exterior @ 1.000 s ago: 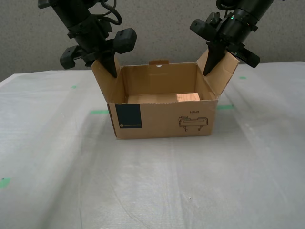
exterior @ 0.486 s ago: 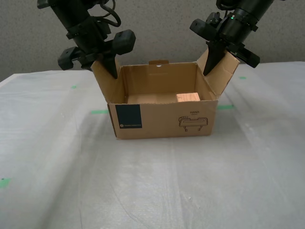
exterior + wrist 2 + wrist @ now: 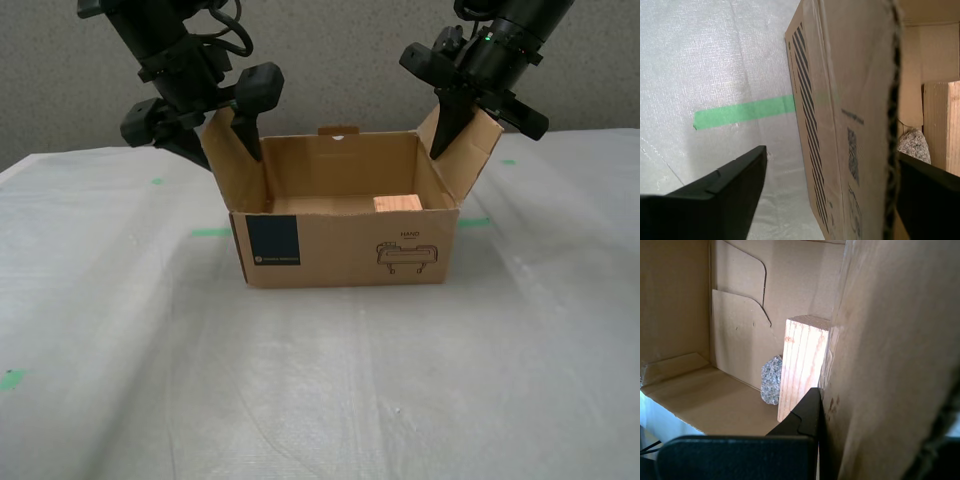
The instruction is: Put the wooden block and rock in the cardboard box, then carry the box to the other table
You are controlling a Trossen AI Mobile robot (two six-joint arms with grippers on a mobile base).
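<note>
The cardboard box (image 3: 340,250) stands on the other table (image 3: 300,400), a whitish wrinkled sheet. Inside it the wooden block (image 3: 397,204) lies near the exterior view's right wall. The rock (image 3: 771,380) sits beside the wooden block (image 3: 802,365) and is hidden in the exterior view. My first gripper (image 3: 465,135) is shut on the box's flap (image 3: 890,315) at the exterior view's right. My second gripper (image 3: 228,150) is open, its fingers (image 3: 720,195) straddling the other flap (image 3: 840,100) with a gap outside; the rock (image 3: 913,144) shows past it.
Green tape marks (image 3: 209,234) lie on the sheet beside the box and further out (image 3: 10,380). A strip of green tape (image 3: 742,112) runs up to the box's outer wall. A grey wall (image 3: 340,60) stands behind the table.
My second gripper has opened off its flap, which now stands more upright. The box has shifted slightly towards the exterior view's right. My first gripper has kept its hold.
</note>
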